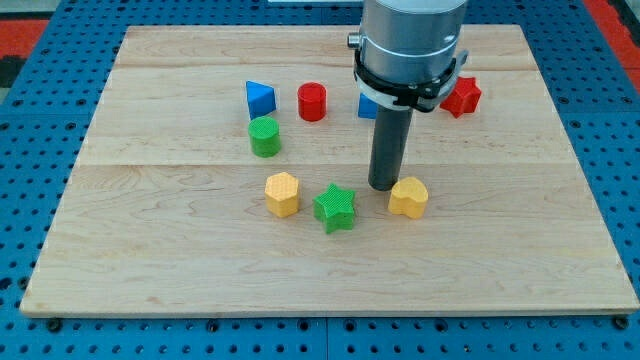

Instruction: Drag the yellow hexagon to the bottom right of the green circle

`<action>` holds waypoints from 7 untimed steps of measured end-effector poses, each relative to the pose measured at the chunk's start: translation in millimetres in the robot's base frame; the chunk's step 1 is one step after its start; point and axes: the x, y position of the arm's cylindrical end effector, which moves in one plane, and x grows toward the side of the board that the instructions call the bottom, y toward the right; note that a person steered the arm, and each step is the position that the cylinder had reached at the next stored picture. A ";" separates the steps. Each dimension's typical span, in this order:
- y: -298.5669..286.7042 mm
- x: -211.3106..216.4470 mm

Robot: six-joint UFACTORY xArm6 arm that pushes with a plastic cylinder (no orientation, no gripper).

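The yellow hexagon [282, 193] lies on the wooden board, below and slightly right of the green circle [265, 136]. My tip [383, 186] rests on the board well to the right of the hexagon, just left of the yellow heart [408, 197] and right of the green star [335, 207]. The tip touches no block that I can tell.
A blue triangle [259, 98] and a red cylinder [312, 101] lie above the green circle. A blue block [367, 105] is partly hidden behind the arm. A red star [463, 96] lies at the right. The board's edge [330, 312] meets a blue pegboard.
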 end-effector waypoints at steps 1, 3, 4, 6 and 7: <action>-9.3 -33.9; -85.7 -24.2; -130.7 8.4; -175.3 90.1; -131.7 86.1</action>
